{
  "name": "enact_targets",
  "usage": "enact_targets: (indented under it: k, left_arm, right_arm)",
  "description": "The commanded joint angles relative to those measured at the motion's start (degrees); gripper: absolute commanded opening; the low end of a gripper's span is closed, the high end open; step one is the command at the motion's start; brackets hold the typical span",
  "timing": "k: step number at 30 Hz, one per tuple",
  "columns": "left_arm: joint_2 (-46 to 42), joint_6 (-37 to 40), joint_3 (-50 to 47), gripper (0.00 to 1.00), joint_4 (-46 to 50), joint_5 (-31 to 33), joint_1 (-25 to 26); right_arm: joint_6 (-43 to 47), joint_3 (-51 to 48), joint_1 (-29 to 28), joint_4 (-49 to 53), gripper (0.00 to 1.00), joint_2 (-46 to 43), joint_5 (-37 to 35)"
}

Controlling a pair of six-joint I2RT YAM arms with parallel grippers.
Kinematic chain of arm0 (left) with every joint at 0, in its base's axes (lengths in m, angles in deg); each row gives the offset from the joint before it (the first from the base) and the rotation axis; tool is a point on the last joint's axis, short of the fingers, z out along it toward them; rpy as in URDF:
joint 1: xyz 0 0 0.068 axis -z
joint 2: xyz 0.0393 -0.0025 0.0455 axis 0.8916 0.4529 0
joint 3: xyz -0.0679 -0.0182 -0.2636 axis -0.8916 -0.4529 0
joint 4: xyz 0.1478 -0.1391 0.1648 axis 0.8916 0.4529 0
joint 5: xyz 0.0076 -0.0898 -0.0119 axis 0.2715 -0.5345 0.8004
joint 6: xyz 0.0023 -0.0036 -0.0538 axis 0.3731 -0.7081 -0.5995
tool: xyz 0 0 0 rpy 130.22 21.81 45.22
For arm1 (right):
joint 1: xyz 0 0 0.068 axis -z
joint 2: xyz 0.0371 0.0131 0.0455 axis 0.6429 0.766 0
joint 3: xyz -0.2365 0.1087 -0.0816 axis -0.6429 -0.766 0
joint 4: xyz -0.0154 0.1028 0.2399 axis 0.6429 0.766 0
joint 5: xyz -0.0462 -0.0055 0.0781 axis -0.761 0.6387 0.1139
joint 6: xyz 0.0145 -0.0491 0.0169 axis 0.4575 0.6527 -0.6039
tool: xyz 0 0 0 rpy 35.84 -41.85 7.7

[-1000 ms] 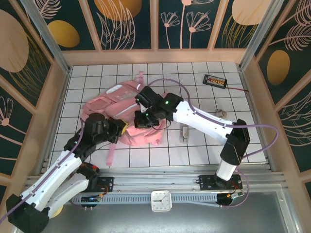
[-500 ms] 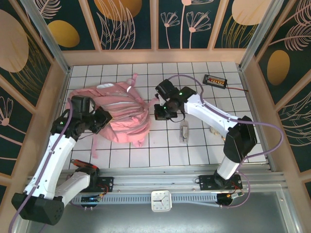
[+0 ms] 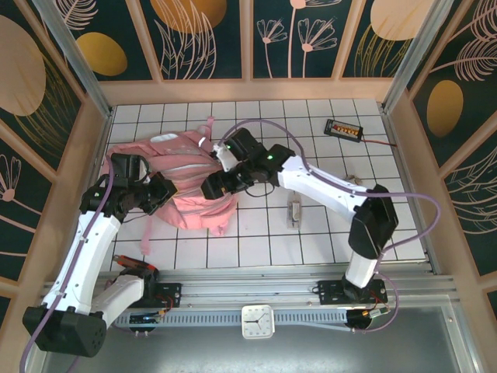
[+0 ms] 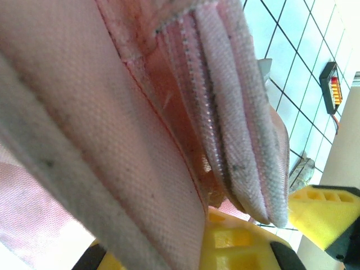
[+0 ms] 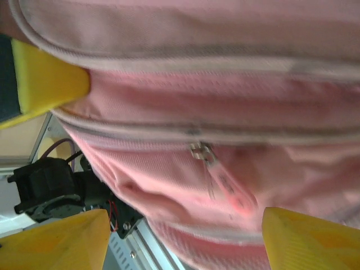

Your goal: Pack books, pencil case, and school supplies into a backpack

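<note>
Backpack [image 3: 185,159] lies on left part of table [image 3: 311,241], between two arms

Left gripper [image 3: 159,194] at backpack's left side, closed tight, pinching pink cloth. In left wrist view, straps [image 4: 242,112] run down to yellow pad [image 4: 236,242]

Right gripper [image 3: 211,188] at backpack's right side, jaws wide apart, nothing held. In right wrist view, pink pocket with zip pull [image 5: 222,180] sits just in front of its fingers [image 5: 315,236]

Small black box [image 3: 344,128] far away at back right of table
</note>
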Motion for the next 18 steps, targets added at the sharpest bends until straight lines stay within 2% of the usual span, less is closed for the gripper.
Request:
enact_targets:
  k: [1,10,12,14,16,18]
  left_arm:
    - [-0.75,2.84,1.19,0.00,-6.91,-3.73,-0.32]
    - [-0.99,2.86,1.61,0.00,-6.50,-4.47,-0.32]
    - [-1.35,2.96,1.26,0.00,-6.30,-4.47,-0.32]
    - [-1.70,2.74,0.87,0.00,-6.43,-4.54,-0.32]
    - [-1.80,2.70,0.62,0.00,-6.54,-4.70,-0.32]
    - [-1.80,2.72,0.75,0.00,-6.45,-4.61,-0.32]
  right_arm:
    - [3.67,2.56,0.28,0.49,0.72,3.68,0.59]
    - [4.53,4.16,0.46,1.85,0.69,6.29,-0.94]
    - [4.57,3.97,0.55,1.54,0.66,6.37,-0.84]
    - [4.18,3.60,0.46,0.68,0.55,6.79,-0.04]
    - [3.77,3.68,0.06,0.52,0.37,7.30,0.30]
    - [3.69,3.64,-0.48,0.31,0.23,7.34,-0.05]
